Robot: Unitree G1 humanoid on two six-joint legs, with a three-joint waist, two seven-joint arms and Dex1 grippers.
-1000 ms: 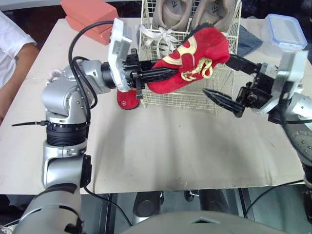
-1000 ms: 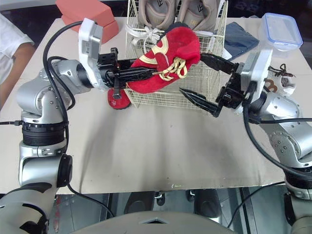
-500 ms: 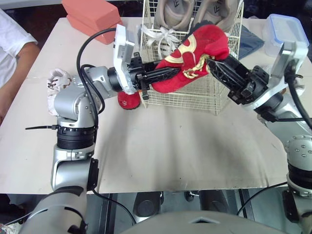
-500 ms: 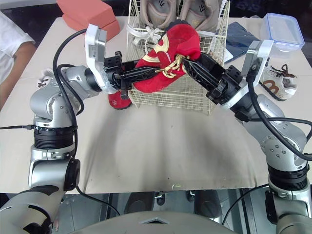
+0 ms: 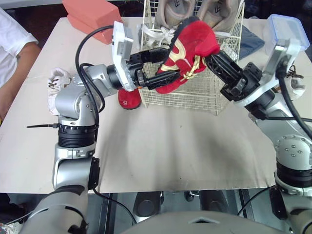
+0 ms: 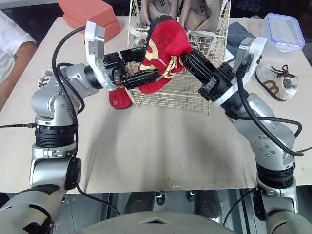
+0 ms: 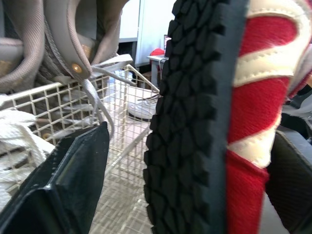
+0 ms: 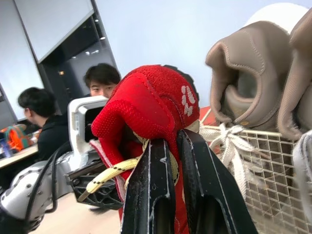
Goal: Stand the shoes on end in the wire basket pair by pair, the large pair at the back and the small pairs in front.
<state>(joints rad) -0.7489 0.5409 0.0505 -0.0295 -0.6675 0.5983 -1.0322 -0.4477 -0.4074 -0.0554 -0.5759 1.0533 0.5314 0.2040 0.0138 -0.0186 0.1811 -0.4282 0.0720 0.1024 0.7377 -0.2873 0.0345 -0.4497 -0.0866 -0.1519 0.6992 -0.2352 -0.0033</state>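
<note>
- The red shoe (image 5: 187, 48) hangs in the air over the front part of the basket (image 5: 195, 100). It is tilted steeply, with its black sole turned toward the left arm. I'd say it is tipped that way so it can go in on end.
- The right gripper (image 5: 210, 57) has its jaws pinched almost together on the shoe's opening, by the yellow lace. That grip looks to carry the weight from above, which leaves the low end free to drop between the wires.
- The left gripper (image 5: 165, 64) has its jaws spread wide, one finger on either side of the shoe. Its wrist view shows a gap between one finger and the sole, so it clamps nothing. To my mind it serves as a guide against swinging.
- The tan pair (image 5: 171, 10) stands on end at the back of the basket, white laces spilling over the rim. The front part looks free, which is why the red shoe is held there.
- The other red shoe (image 5: 128, 100) lies on the table (image 5: 170, 156), just beside the basket's left wall and near the left arm. It looks handy for its turn.
- A white shoe (image 5: 56, 83) lies well off at the table's left and a brown-trimmed shoe (image 6: 274, 80) at its right. These small ones are not yet placed.
- One risk, as I see it: a thin pinch on soft cloth may let the shoe twist on the way down.
</note>
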